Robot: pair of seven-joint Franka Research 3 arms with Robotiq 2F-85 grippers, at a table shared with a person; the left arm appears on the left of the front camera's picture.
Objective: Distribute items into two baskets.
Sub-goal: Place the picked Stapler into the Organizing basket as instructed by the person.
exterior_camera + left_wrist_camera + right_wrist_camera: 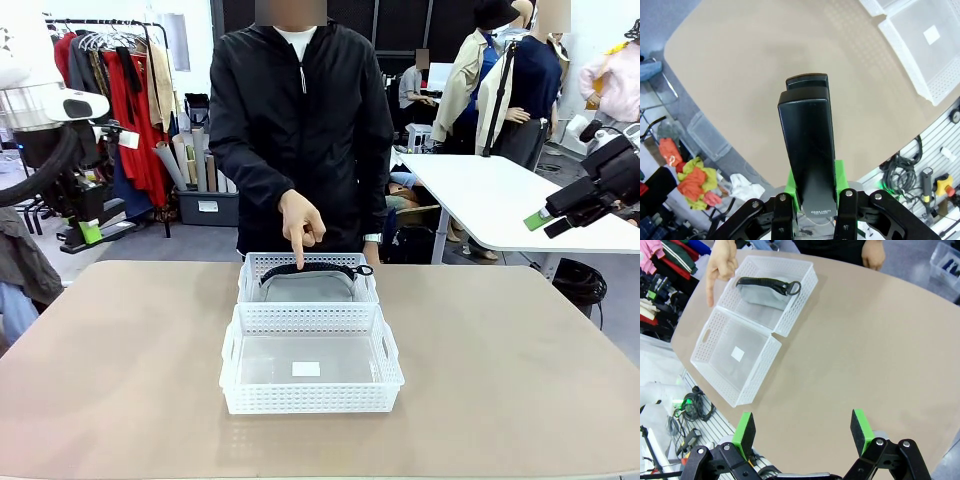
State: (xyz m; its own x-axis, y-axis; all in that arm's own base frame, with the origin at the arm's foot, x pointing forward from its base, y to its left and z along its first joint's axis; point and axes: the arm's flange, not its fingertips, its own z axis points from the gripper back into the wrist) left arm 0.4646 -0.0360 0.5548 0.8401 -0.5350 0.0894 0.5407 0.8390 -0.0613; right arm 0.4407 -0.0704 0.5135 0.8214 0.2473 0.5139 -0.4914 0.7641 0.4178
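Beige table (520, 360) shared with a person, two white baskets touching at its middle. Grey pouch (305, 284) already in the far basket (255, 270), under a pointing hand (302, 222); near basket (310, 398) bare. Left gripper (812, 195) clamped on the black stapler (807, 145), well apart from both. Right gripper (802, 427) spread wide, holding nothing. Next, probably: stapler carried over and lowered into the near basket, though pointing target unclear.

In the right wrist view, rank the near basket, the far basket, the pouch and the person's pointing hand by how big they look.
1. near basket; nearer the camera, so its lead over the far one is unsure
2. far basket
3. pouch
4. pointing hand; partly cut off by the frame edge
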